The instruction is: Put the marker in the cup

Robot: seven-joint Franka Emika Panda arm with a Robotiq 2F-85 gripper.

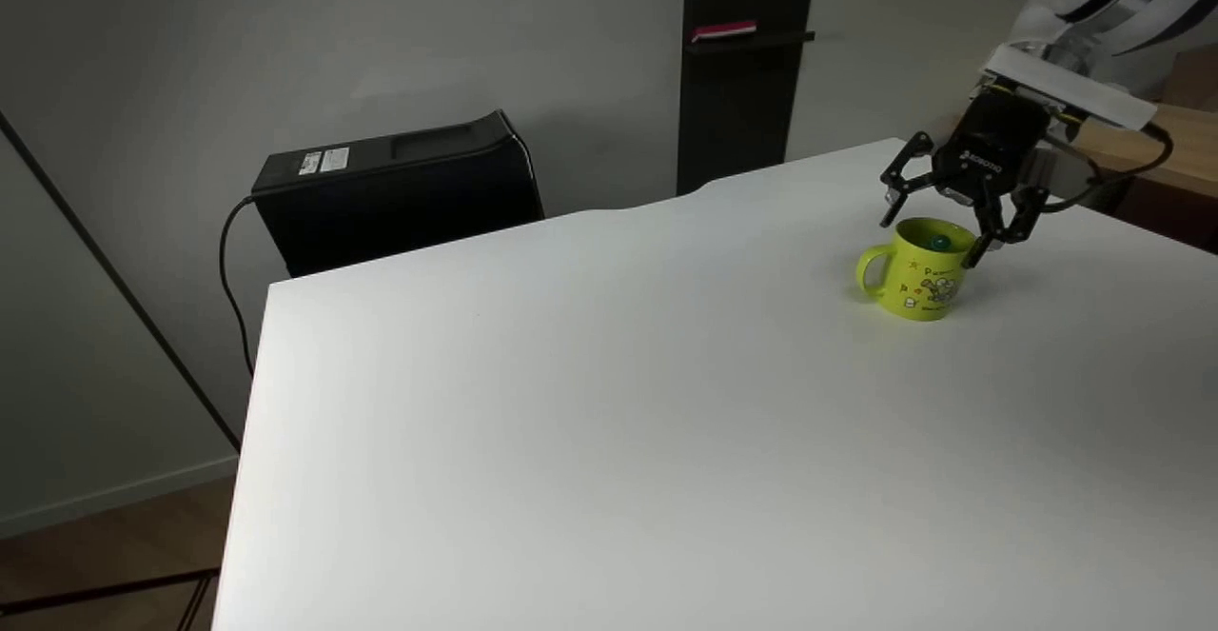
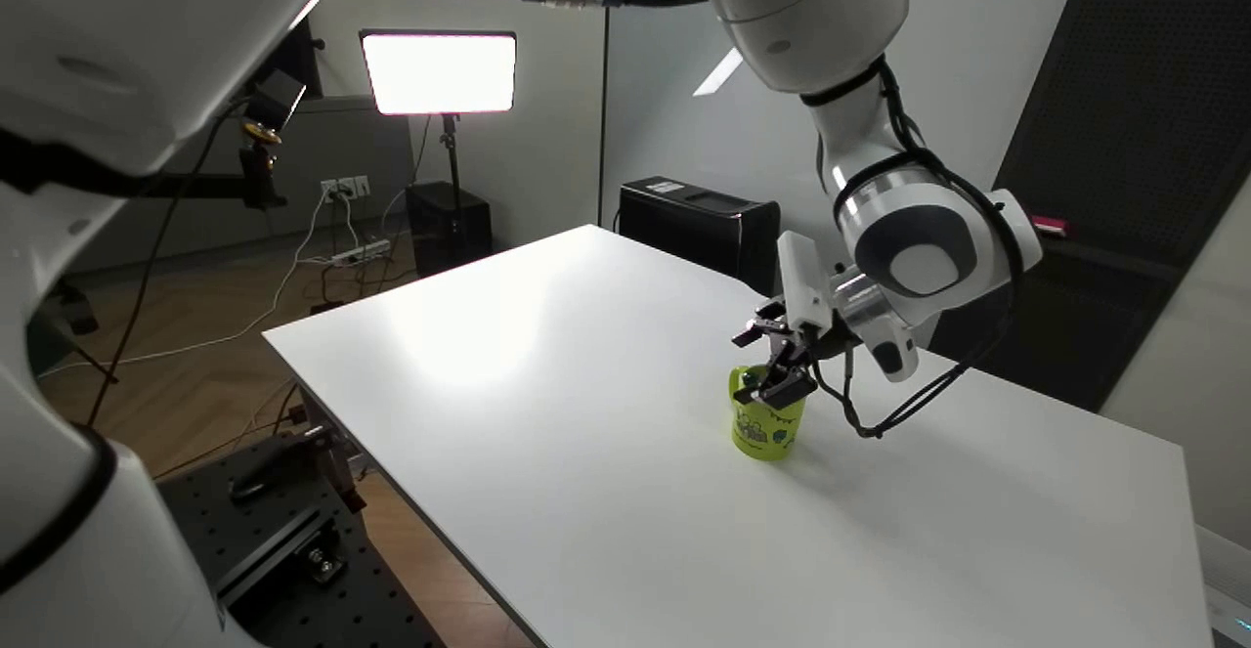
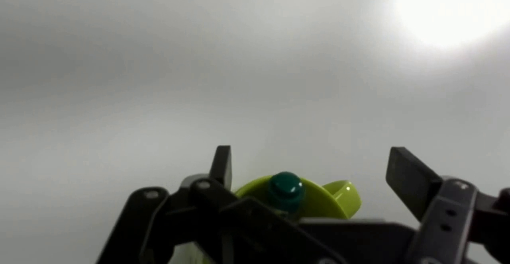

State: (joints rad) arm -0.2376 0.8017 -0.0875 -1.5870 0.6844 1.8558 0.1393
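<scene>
the dark green, round-tipped marker point(image 3: 286, 189) stands inside the glossy yellow-green handled cup point(image 1: 910, 279), whose wall presumably supports it, letting the black two-fingered pincer point(image 1: 929, 243) gape, empty, near the rim.

In an exterior view, broad passage lies over the table point(image 1: 571, 374) left of the cup point(image 1: 918, 279). The cup itself stands right by the gripper point(image 1: 930, 242) and its wide-spread fingers point(image 1: 977, 252): one overlaps the rim (touching or not, I can't tell), while in the wrist view table shows between the other and the handle point(image 3: 348, 198). The marker point(image 3: 286, 186) blocks part of the mouth.
</scene>
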